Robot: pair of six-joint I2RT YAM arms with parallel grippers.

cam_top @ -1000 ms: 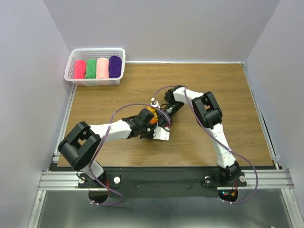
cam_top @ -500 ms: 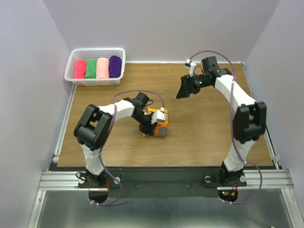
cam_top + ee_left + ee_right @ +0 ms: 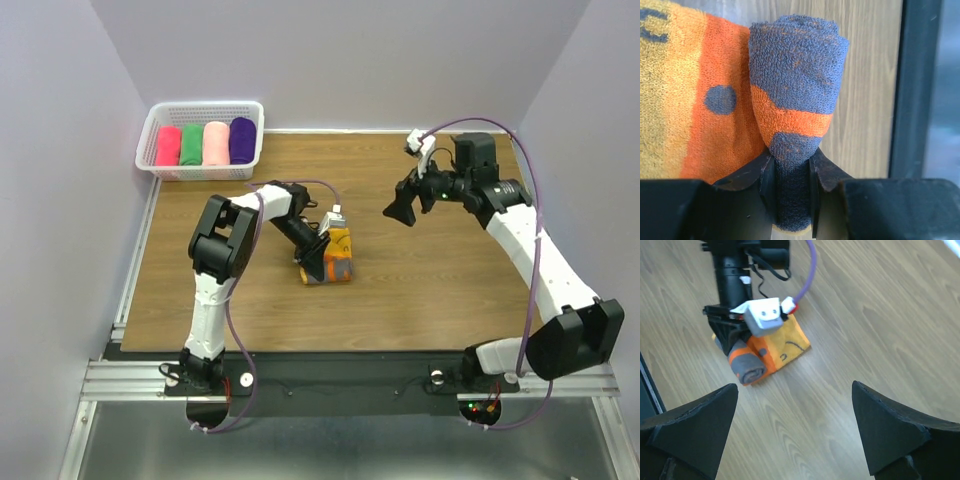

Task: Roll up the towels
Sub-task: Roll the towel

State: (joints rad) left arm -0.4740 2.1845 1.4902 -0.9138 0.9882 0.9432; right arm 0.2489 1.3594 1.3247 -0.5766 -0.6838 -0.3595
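Left jaws [image 3: 791, 176]: pinched narrow on the end of the rolled part of the orange towel [image 3: 338, 258]; blue-grey and orange terry bulges out just past the tips.
Right jaws [image 3: 795, 387]: spread wide with nothing between them, hanging above the surface [image 3: 440, 290], well apart from the towel.
Just changed: a second ago both my jaws were crowded together on the towel. My right arm has since swung off to the far right, and my left arm has folded back on itself while keeping its grip.
What that means: I judge the two-handed rolling is paused and the left now keeps the roll from springing open alone. A flatter flap shows beside the roll, so it may not be fully wound.
Towel's place: near the middle of the surface, lying on it.
Finished rolls: pink, green, pale pink and purple, side by side in the white basket [image 3: 205, 105] at the far left corner.
Writing: dark lettering on the yellow-orange part of the towel; only fragments show, too few to read. No brand visible.
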